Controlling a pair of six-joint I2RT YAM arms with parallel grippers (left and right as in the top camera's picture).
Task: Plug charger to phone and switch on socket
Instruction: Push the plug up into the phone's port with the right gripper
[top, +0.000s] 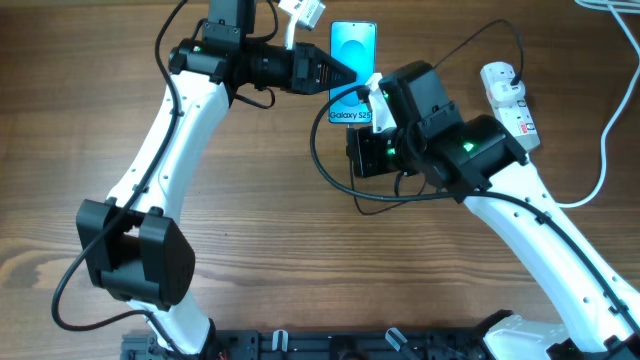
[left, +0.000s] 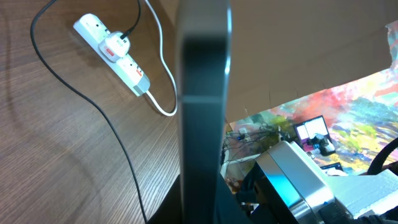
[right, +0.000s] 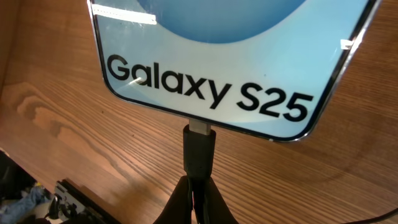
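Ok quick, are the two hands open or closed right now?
Left hand: closed on the phone, at its edge.
Right hand: closed on the charger, its plug at the phone's port.

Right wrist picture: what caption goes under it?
Shut right gripper holds the thin black charger's plug tip at the bottom edge of the flat turquoise-screened Galaxy S25 phone.

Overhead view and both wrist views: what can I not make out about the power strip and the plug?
- White power strip switches: too small overhead and in the left wrist view; on or off unreadable.
- Black plug tip: its depth in the turquoise-screen phone is hidden inside the phone's edge, right wrist view.
- Left gripper fingers: covered by the phone's dark side, left wrist view.
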